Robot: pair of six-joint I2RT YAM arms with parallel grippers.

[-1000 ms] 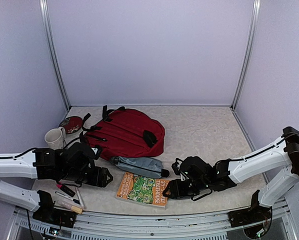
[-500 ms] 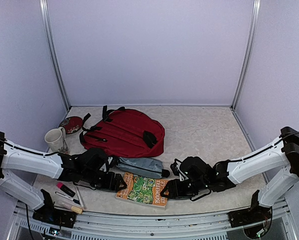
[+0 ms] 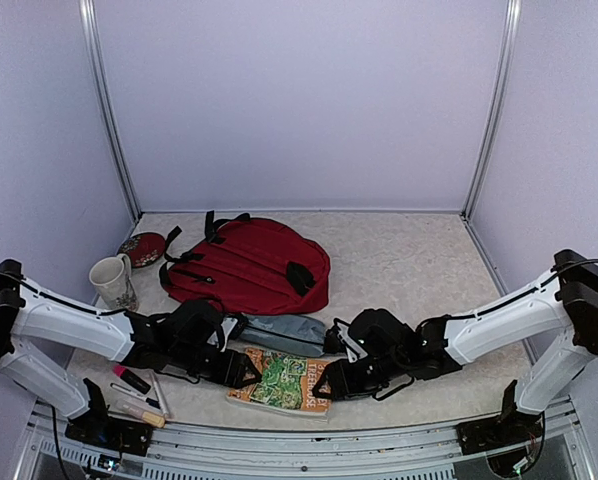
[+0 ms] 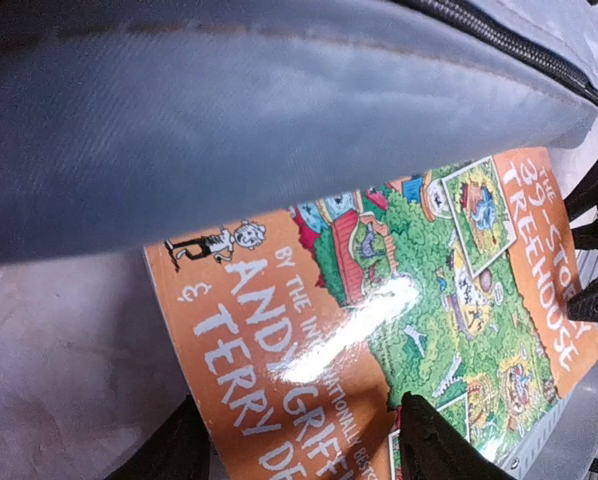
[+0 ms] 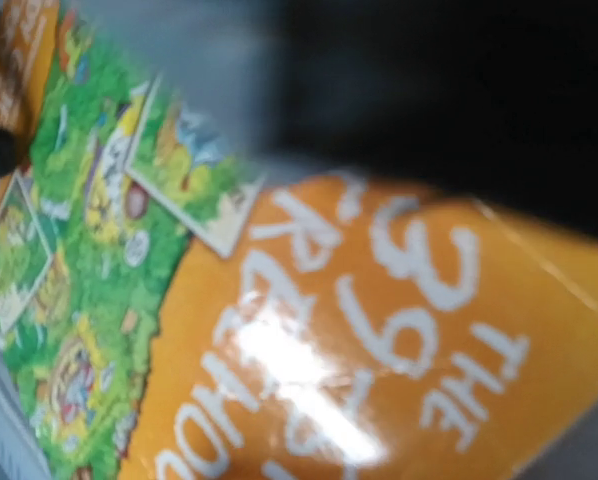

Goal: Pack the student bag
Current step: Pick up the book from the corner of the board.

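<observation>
The dark red student bag (image 3: 251,263) lies flat at the table's middle back, and I cannot tell if its zips are open. An orange and green book (image 3: 279,380) lies in front of it, near a grey zip pouch (image 3: 279,332). My left gripper (image 3: 241,370) is at the book's left end. In the left wrist view its gripper (image 4: 299,462) is open, with dark fingertips (image 4: 434,445) spread over the book's cover (image 4: 379,300), under the pouch (image 4: 229,130). My right gripper (image 3: 333,384) is at the book's right end. The book (image 5: 329,330) fills the right wrist view and the fingers are hidden.
A white mug (image 3: 109,277) and a round red item (image 3: 142,247) stand at the back left. Markers (image 3: 131,379) and a pen (image 3: 162,395) lie at the front left beside my left arm. The metal front rail (image 3: 299,440) runs just below the book.
My left gripper moved right to the book's left end. My right gripper moved left onto the book's right end. The book shifted slightly.
</observation>
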